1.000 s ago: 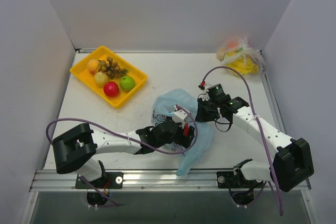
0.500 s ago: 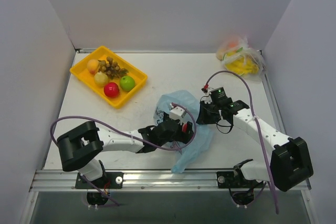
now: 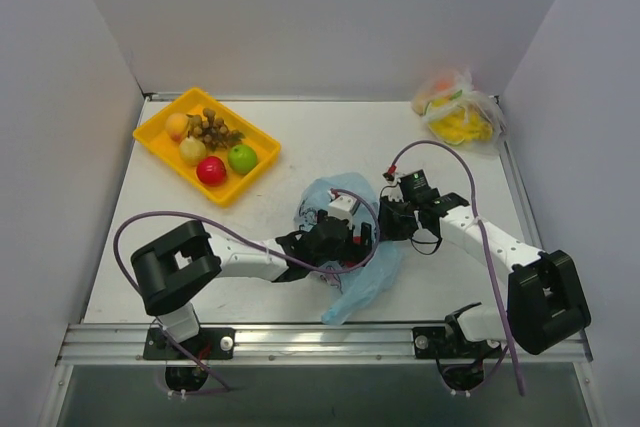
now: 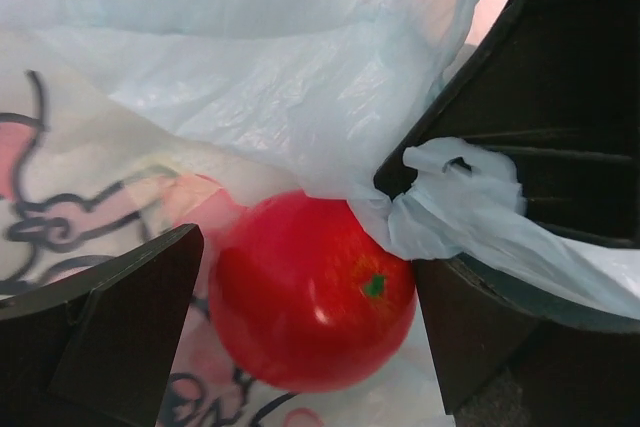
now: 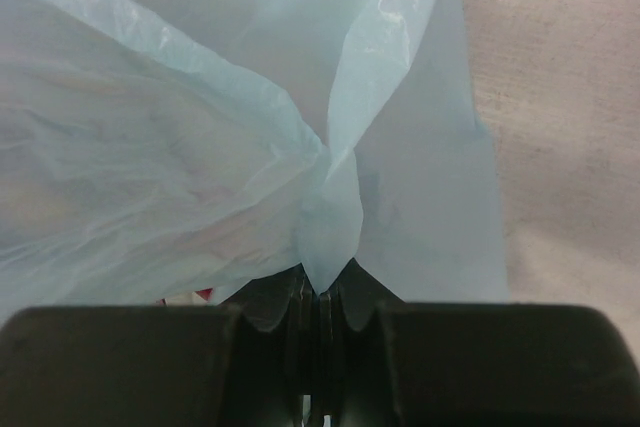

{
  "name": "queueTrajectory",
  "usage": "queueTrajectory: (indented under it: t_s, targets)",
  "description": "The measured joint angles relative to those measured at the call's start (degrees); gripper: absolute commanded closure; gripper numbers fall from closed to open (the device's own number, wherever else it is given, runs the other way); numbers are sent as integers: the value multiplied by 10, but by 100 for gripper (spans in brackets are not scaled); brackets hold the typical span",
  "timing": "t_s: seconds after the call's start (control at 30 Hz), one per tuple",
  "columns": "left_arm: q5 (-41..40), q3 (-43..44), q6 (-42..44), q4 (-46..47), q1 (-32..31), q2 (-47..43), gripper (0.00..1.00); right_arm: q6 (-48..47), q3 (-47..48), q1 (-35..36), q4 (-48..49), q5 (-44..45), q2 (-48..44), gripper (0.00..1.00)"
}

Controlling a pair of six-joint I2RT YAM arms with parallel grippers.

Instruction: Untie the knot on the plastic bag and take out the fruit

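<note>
Your right gripper (image 5: 320, 295) pinches the edge of the bag (image 3: 365, 277) tight, holding its mouth open in the middle of the table (image 3: 330, 142), so your left gripper (image 3: 345, 238), jaws wide, can straddle the red apple (image 4: 310, 292) inside; contact looks likely, not certain.

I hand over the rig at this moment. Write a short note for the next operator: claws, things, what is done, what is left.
Left claw: inside the plastic bag, fingers either side of a red apple; grip not certain.
Right claw: shut on a fold of the bag.
Done: bag open; orange, brown bunch, pear, green apple, second red apple in the yellow tray.
Left: lift that apple out, put it in the tray.
</note>
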Motion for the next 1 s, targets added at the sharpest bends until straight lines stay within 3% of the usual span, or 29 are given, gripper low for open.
queueTrajectory:
  t_s: [0.13, 0.23, 0.33, 0.37, 0.47, 0.5, 0.53, 1.0]
  targets:
    - [1, 19, -5, -3, 0, 30, 4, 0, 0, 0, 3, -2, 2, 100]
    - [-2, 29, -10, -11, 0, 41, 10, 0, 0, 0, 3, -1, 1, 100]
    - [-7, 30, -14, -16, 0, 40, 23, 0, 0, 0, 3, 0, 1, 100]
    - [-9, 29, -15, -21, 0, 37, 32, 0, 0, 0, 3, 1, 1, 100]
    - [-18, 18, -12, -42, 0, 15, 46, -2, 0, 0, 2, 9, 1, 100]
    - [-22, 13, -9, -51, 0, 4, 56, -2, 0, 0, 1, 14, 1, 100]
    - [-26, 9, -5, -59, 0, -9, 58, -2, 1, 0, -1, 19, 1, 100]
    - [-49, 14, 87, -172, 4, -298, 58, 0, 26, -8, -40, 112, -10, 100]
